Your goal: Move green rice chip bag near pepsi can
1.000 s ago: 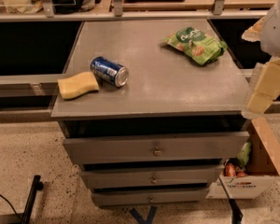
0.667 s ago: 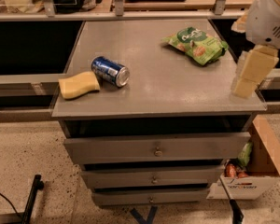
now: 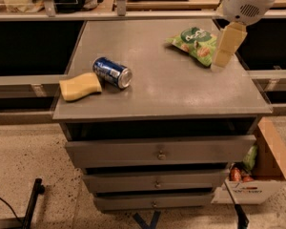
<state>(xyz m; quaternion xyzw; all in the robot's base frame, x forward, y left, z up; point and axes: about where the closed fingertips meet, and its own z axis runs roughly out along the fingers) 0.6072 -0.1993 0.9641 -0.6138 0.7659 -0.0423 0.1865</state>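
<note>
The green rice chip bag point(image 3: 196, 44) lies flat on the grey cabinet top point(image 3: 171, 87) at the back right, light green with a dark green round logo. The pepsi can point(image 3: 112, 72), dark blue with a silver end, lies on its side at the left. My gripper point(image 3: 226, 52) hangs from the white arm at the upper right, its cream fingers pointing down just right of the bag and overlapping its right edge.
A yellow sponge point(image 3: 80, 86) lies at the front left, touching the can. The cabinet has three drawers point(image 3: 159, 152) below. A cardboard box point(image 3: 257, 175) with packets stands on the floor at the right. Shelving runs behind the cabinet.
My gripper has moved from the right edge of the view up and to the left, over the cabinet top, to the right edge of the bag. Bag, can and sponge have not moved.
</note>
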